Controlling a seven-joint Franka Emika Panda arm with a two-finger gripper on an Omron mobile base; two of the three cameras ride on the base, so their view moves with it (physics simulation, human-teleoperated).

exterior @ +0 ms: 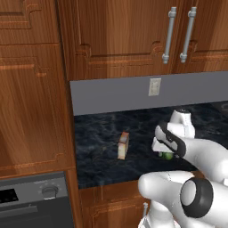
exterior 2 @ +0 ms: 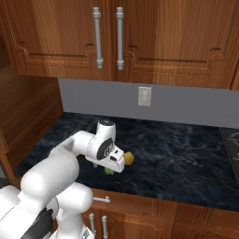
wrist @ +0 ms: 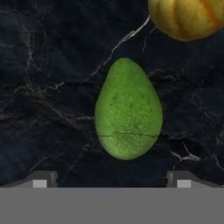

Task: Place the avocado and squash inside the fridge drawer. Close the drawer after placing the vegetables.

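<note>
Fingers (wrist: 112, 179) stand spread wide w/ nothing between them; the two dark tips sit at the bottom of the hand view, apart from the avocado (wrist: 128, 110), no contact. Avocado lies flat on the dark marbled worktop (wrist: 48, 87), narrow end pointing away from the tips, bare stone on both sides of it. Squash (wrist: 188, 17), yellow w/ orange ribs, lies just beyond the avocado's narrow end and off to one side, cut by the frame edge; a thin gap of stone shows between the two.

Left base view: the arm covers most of the avocado (exterior: 167, 156), only a green sliver peeks out under the hand. A tan carton w/ red top (exterior: 123, 145) stands well apart to the left, open stone between. Worktop's left end meets the wood cabinet side (exterior: 35, 111); an oven panel (exterior: 35, 196) sits below that.

Right base view: squash (exterior 2: 128, 158) peeks out beside the hand, avocado (exterior 2: 109, 171) a green bit under it, both near the worktop's front edge. Worktop (exterior 2: 186, 158) runs open to the right. Grey backsplash w/ outlet (exterior 2: 144, 96) behind, cabinet doors (exterior 2: 140, 37) overhead.
</note>
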